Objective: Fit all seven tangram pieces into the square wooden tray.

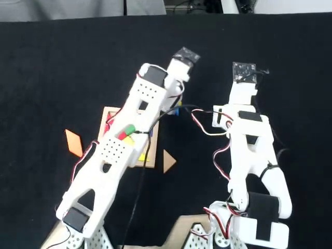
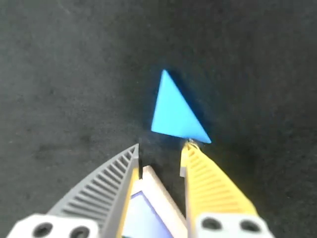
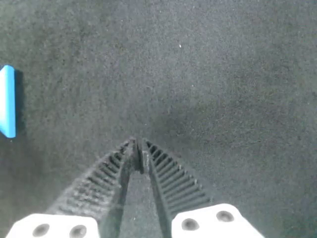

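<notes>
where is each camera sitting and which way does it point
High view: fixed above the table, looking down; the left arm stretches over the wooden tray, with the right arm beside it.
Left wrist view: on the left arm's wrist, looking down past the open left gripper at the blue triangle.
Right wrist view: on the right arm's wrist, looking down past the shut right gripper at the table.
Shared: both wrist views catch the blue triangle.

- High view: bright, even light falls from above. The white plastic left arm (image 1: 116,155) and white plastic right arm (image 1: 251,150) gleam against the matte black cloth tabletop (image 1: 52,67), which stays dull.
- Left wrist view: the flat blue triangle piece (image 2: 176,111) is vividly lit, with a thin dark shadow hugging one edge.
- Right wrist view: dimmer, with a soft shadow patch just ahead of the dark ribbed gripper (image 3: 137,148).
</notes>
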